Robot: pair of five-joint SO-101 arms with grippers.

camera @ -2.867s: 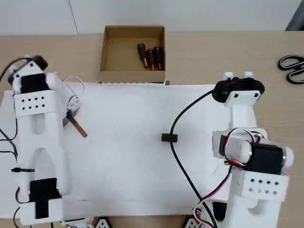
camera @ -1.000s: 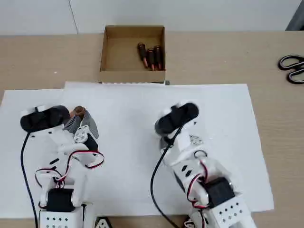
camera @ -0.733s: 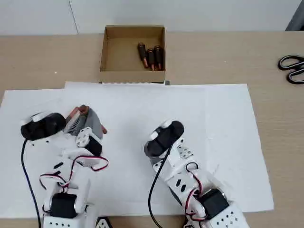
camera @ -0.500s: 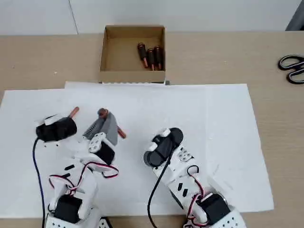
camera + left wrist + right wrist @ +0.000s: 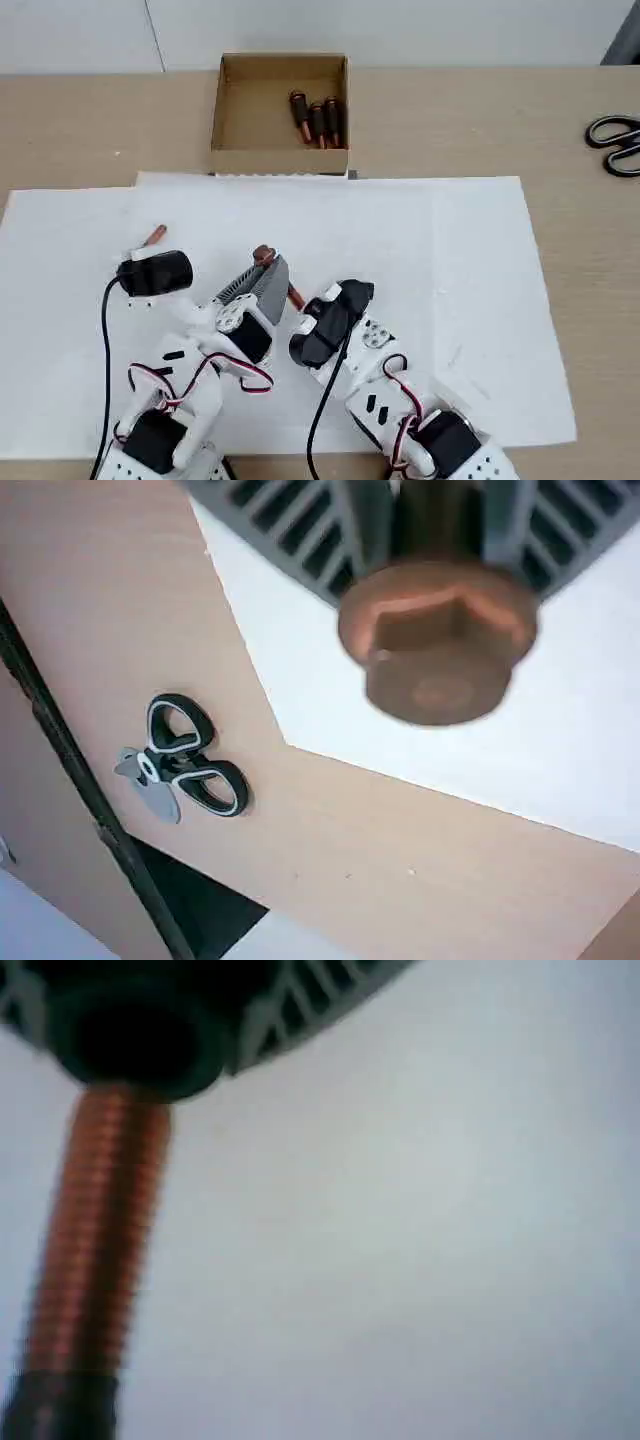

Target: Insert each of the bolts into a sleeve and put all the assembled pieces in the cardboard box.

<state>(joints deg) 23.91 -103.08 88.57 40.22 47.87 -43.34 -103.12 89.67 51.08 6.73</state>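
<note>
Clamping tight on a copper-coloured hex-headed metal bolt just behind its head, the left gripper presents the threaded shank to a short black tubular sleeve, which the right gripper has pinched between its grey ribbed jaws. From above, the bolt's long axis runs from its head at 11 o'clock to its tip at 5 o'clock. The sleeve lies at that 5 o'clock end, and the two grippers are almost nose to nose low on the white paper sheet. The thread meets the sleeve's mouth; how deep it sits cannot be made out.

The step in hand looks to be the insertion, and it turns on keeping shank and bore in line. The left arm would push along the 11-to-5 line while the right braces, and a slight tilt could jam the thread at the rim.

At 10 o'clock from the left jaws, a small copper-coloured piece, probably another bolt, lies on the paper. The shallow brown cardboard box stands at 12 o'clock beyond the sheet's far edge, with three assembled pieces lying together on its 3 o'clock side. Black-handled scissors rest on the wooden tabletop at 2 o'clock.
</note>
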